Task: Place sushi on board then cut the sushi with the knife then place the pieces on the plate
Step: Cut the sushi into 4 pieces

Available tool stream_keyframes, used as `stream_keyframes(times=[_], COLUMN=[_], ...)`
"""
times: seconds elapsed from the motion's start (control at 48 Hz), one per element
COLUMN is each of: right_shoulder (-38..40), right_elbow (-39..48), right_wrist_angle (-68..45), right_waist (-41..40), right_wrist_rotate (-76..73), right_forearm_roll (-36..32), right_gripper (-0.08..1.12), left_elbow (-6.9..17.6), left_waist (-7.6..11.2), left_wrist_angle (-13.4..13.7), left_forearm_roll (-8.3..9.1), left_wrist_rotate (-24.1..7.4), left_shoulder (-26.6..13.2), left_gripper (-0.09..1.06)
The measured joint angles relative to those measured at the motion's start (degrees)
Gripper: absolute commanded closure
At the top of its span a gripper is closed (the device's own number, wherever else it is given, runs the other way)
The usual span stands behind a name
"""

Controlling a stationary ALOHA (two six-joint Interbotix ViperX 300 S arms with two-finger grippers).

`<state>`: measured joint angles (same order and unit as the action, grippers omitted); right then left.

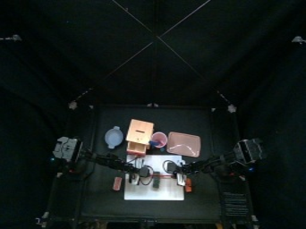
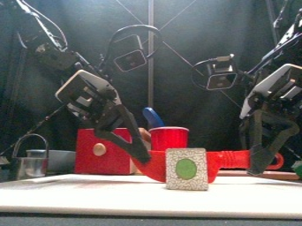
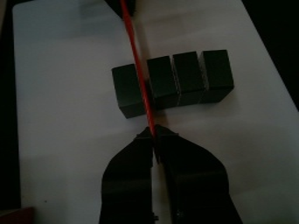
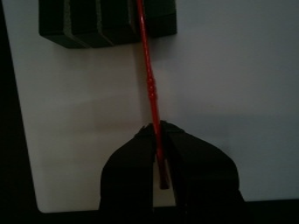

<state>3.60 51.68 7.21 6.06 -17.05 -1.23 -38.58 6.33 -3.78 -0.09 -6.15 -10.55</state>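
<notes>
A dark green sushi roll (image 2: 185, 168) of several joined blocks lies on the white cutting board (image 2: 71, 192), one end facing the front. A red toy knife (image 3: 135, 70) lies edge-down across the roll (image 3: 176, 79), on the seam beside an end block. My left gripper (image 3: 149, 133) is shut on one end of the knife, to the left of the roll (image 2: 144, 157). From the other side, my right gripper (image 4: 156, 129) is shut on the knife (image 4: 149, 70) too, to the right of the roll (image 2: 257, 159). The pink plate (image 1: 185, 141) lies behind the board.
A wooden box (image 1: 143, 134) with a red drawer front (image 2: 101, 148) stands behind the board. Beside it are a red cup (image 2: 169, 137) holding a blue knife (image 2: 151, 116), a blue-grey bowl (image 1: 114, 137), and a metal cutter (image 2: 30, 163) at the far left.
</notes>
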Motion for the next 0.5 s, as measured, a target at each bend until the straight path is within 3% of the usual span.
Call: stream_keyframes(times=[0.229, 0.5], right_shoulder=[0.7, 5.27], right_elbow=[-1.58, -2.81], right_wrist_angle=[2.64, 6.33], right_waist=[-3.25, -1.76], right_wrist_rotate=[-0.09, -0.26], right_forearm_roll=[-4.92, -5.1], right_gripper=[0.59, 0.59], left_elbow=[0.7, 0.44], left_waist=[-2.9, -2.55], left_wrist_angle=[4.66, 5.62], left_forearm_roll=[3.43, 4.04], left_wrist_rotate=[0.0, 0.09], left_shoulder=[1.67, 5.19], left_gripper=[0.59, 0.59])
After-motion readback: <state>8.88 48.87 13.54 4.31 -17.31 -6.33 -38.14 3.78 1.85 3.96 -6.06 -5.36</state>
